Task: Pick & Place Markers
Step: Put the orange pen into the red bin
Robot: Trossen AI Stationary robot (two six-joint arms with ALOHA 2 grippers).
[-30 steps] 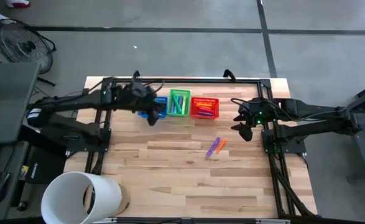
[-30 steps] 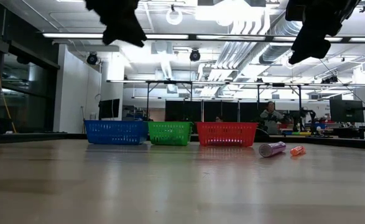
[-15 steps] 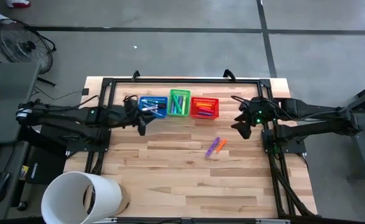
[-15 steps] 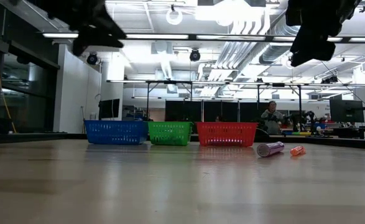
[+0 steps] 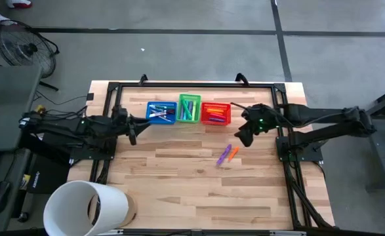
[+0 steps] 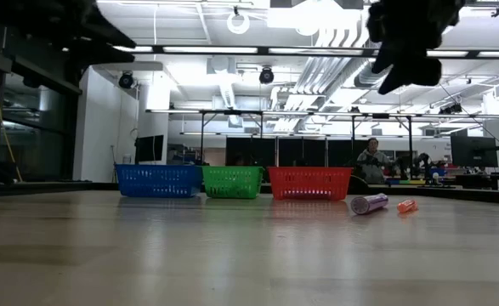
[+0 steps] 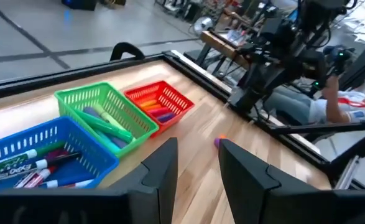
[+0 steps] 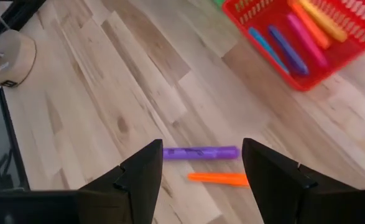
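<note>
Since 1 s ago my left arm has pulled back off the blue basket [image 5: 160, 112] toward its own side of the table [image 5: 179, 177]; left gripper [image 5: 132, 134] now sits in front of and outboard of that basket, clear of it. R arm has barely moved: right gripper [image 5: 244, 136] is still out by the frame edge, up in the air outboard of the red basket and the two loose markers.

Left gripper fingers [image 7: 163, 165] are a little apart w/ nothing between them, so empty. Right gripper fingers [image 8: 146, 174] are about half open, also empty; in the R wrist view the purple marker [image 8: 201, 152] and orange marker [image 8: 218, 178] show in the gap between them, down on the wood.

Those two lie side by side on the table, purple [image 5: 224, 155] inboard, orange [image 5: 233, 153] outboard, nearly touching, in front of the red basket and apart from it. Low view has both flat on the top, purple [image 6: 371, 203] nearer cam.

Rest of the markers already sit in baskets: white/blue ones in the blue basket, green/blue in the green basket [image 5: 189, 109], orange, pink, purple and blue in the red one. The 3 baskets stand in a row at the far side of the table.
</note>
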